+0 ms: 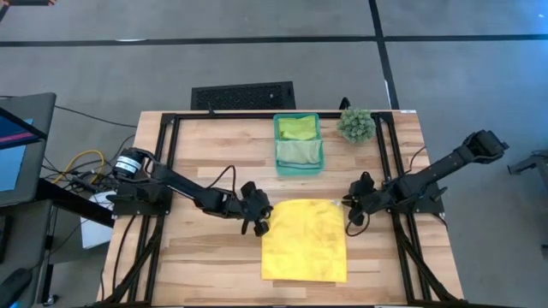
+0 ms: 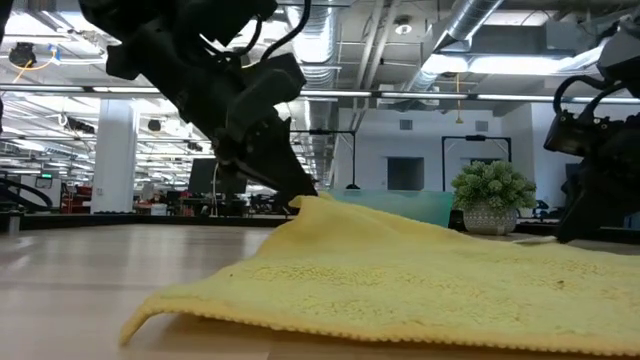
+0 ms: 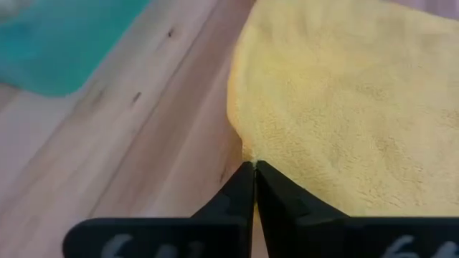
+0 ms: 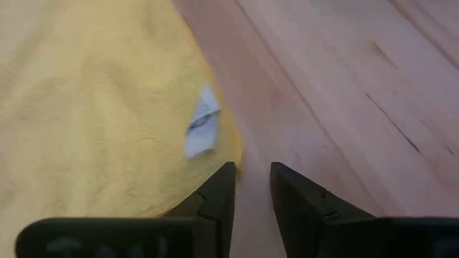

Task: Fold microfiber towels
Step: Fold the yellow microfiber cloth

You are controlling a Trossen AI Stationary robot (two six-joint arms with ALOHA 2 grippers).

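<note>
Starting the first fold: I'm pinching the yellow towel (image 1: 305, 239), lying flat just in front of the bin (image 1: 299, 144), at one corner with the left gripper (image 3: 254, 166); right gripper (image 4: 252, 179) hovering apart beside its other corner. Other towels (image 1: 298, 128) are waiting in the bin.

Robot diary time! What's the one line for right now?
left end effector: shut on yellow towel corner | right end effector: open at towel's other far corner | towel: flat on table | fold: not yet done
</note>
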